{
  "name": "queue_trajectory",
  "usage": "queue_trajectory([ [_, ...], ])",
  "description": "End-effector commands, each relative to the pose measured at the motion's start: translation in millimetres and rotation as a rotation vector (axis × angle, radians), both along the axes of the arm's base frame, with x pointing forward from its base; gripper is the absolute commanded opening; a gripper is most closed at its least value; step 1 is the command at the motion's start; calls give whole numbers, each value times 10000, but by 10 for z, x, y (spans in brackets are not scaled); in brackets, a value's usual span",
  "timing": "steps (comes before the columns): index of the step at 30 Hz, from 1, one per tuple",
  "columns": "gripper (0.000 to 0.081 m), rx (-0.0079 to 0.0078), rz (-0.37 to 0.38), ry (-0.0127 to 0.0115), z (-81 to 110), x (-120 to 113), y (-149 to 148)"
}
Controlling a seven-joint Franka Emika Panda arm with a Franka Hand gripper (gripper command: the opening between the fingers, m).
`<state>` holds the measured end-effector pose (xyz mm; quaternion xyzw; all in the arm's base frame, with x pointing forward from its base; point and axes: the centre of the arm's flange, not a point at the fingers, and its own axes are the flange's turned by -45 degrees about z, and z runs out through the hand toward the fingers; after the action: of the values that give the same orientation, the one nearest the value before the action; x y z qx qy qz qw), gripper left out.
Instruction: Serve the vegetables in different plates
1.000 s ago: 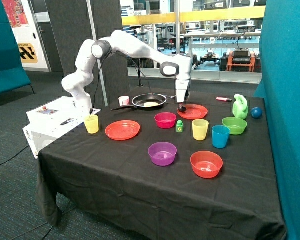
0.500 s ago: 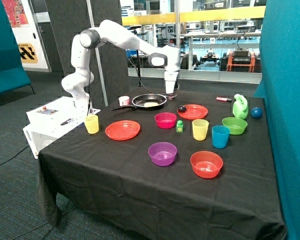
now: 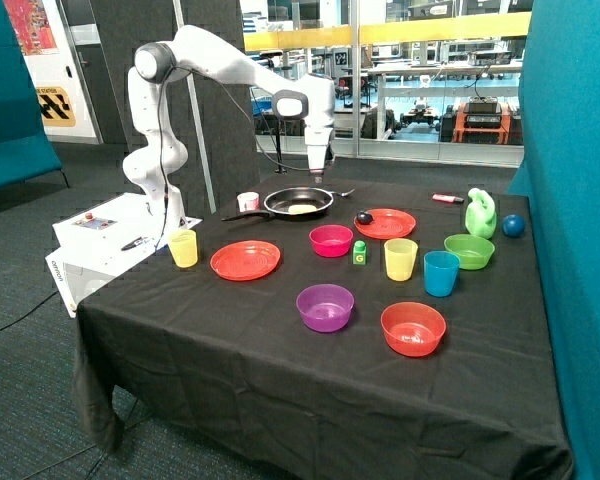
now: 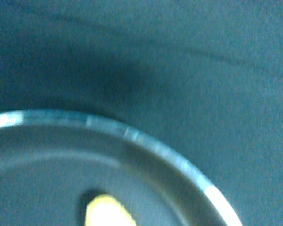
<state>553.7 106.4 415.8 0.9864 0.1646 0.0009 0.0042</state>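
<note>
Vegetables [image 3: 364, 217] on black tablecloth [image 3: 230, 330], windows [image 3: 430, 70] behind.

- The white jointed Franka arm [image 3: 220, 65] is rising from its base beside the table, its lower links standing upright.
- From the shoulder joint at the top, the upper link is reaching out sideways and sloping slightly downward toward the wrist.
- The wrist is bending so that the last link is pointing straight down.
- The gripper [image 3: 318, 170] is hanging high in the air, holding nothing; whether its jaws are parted or closed is not discernible.
</note>
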Motion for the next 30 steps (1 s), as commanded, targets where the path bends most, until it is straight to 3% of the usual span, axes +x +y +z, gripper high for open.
queue_trajectory([
  [1,531,79,366,34,136,-443,-49],
  [6,523,79,641,35,64,-782,-90],
  [18,542,78,1052,36,-110,-1198,-56],
  [25,552,78,1145,37,-282,-1344,36],
  [30,531,78,978,36,-425,-1324,82],
])
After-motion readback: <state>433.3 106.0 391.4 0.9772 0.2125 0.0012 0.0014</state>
